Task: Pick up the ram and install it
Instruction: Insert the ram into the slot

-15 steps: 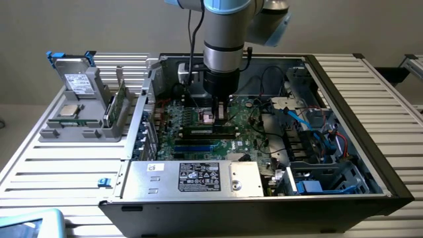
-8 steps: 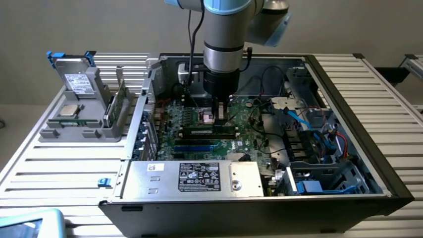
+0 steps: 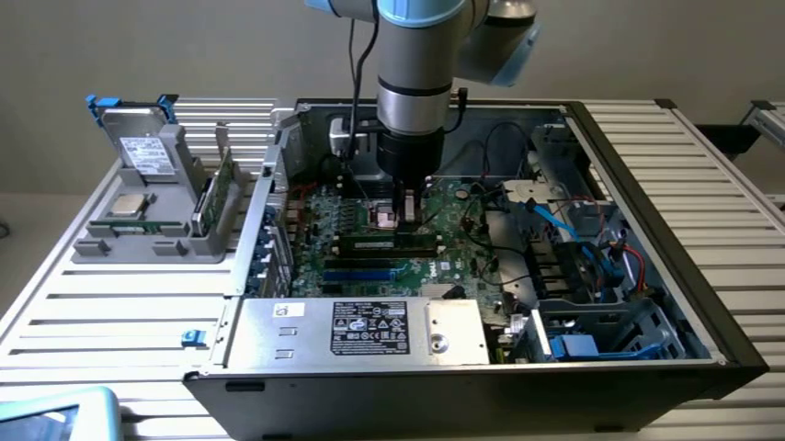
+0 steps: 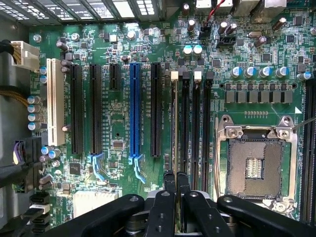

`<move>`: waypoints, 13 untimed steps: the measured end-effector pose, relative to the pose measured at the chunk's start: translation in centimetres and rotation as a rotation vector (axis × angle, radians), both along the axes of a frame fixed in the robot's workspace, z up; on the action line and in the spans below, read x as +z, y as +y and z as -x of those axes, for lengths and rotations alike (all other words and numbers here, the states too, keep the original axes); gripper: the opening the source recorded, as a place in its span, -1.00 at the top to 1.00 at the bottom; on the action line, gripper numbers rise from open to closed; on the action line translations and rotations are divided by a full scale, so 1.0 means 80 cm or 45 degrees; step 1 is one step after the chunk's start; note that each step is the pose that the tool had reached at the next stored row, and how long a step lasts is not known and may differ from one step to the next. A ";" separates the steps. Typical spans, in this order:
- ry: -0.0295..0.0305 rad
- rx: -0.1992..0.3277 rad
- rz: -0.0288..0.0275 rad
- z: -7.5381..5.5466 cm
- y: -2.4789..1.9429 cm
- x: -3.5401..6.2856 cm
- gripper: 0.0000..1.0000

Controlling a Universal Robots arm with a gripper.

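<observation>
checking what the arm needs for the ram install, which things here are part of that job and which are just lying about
Job in hand:
slim green ram stick, edge-on at the slots
long black memory slots
black gripper, shut, right over the stick

Lying about:
grey box-shaped drive with white label
square silver processor chip
long blue expansion slot

The motherboard (image 4: pixel 121 123) is green, with black slots (image 4: pixel 94 108), one bright blue slot (image 4: pixel 134 113) and one white slot (image 4: pixel 55 101). The hand (image 4: pixel 176 177) is matte black. The arm (image 3: pixel 415 64) is silver-grey with pale blue caps. The bench (image 3: pixel 110 312) is white, ribbed in parallel slats. The power supply (image 3: pixel 356 329) is silver with a black label.
</observation>
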State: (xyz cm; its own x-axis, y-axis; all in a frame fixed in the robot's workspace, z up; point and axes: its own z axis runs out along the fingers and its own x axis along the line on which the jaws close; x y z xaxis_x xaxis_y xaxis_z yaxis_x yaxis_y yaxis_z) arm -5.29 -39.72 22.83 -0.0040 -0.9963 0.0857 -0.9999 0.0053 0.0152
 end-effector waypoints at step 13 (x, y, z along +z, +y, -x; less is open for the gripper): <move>0.0000 0.000 0.0067 0.000 0.0001 -0.002 0.74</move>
State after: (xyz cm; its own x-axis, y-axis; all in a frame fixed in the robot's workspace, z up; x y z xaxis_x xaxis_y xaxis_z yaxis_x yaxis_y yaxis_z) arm -5.30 -39.71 22.69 -0.0042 -0.9958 0.0909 -0.9999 0.0056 0.0152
